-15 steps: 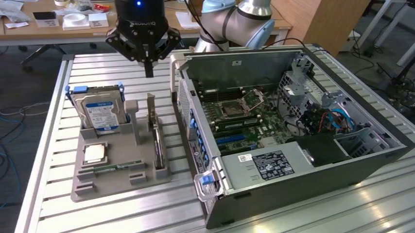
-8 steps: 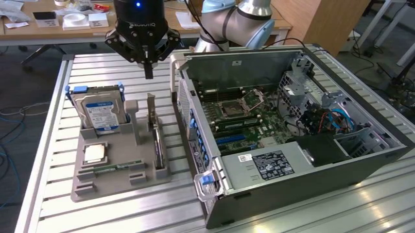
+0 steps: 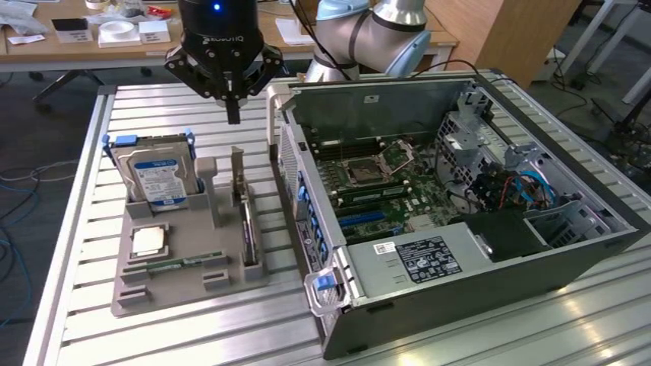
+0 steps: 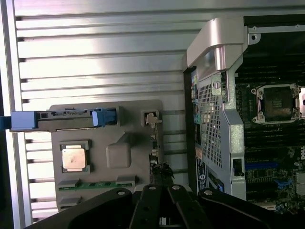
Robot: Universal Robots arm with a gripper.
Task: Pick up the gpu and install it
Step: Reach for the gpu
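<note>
The gpu (image 3: 245,217) stands on edge in a slot of the grey holder (image 3: 178,290), its silver bracket at the far end. From the wrist it shows edge-on as a thin dark strip, the gpu (image 4: 154,150). My gripper (image 3: 233,116) hangs above the far end of the card, fingers shut together and holding nothing. It is clear of the card. In the wrist view my gripper (image 4: 161,188) sits over the holder's edge beside the case. The open computer case (image 3: 569,252) lies on the exterior view's right, its motherboard (image 3: 371,183) exposed.
The holder also carries a silver hard drive (image 3: 158,179) with a blue label, a processor chip (image 3: 149,242) and a green memory stick (image 3: 175,264). The case wall (image 4: 214,109) stands close beside the holder. All sit on a slatted metal table (image 3: 173,114).
</note>
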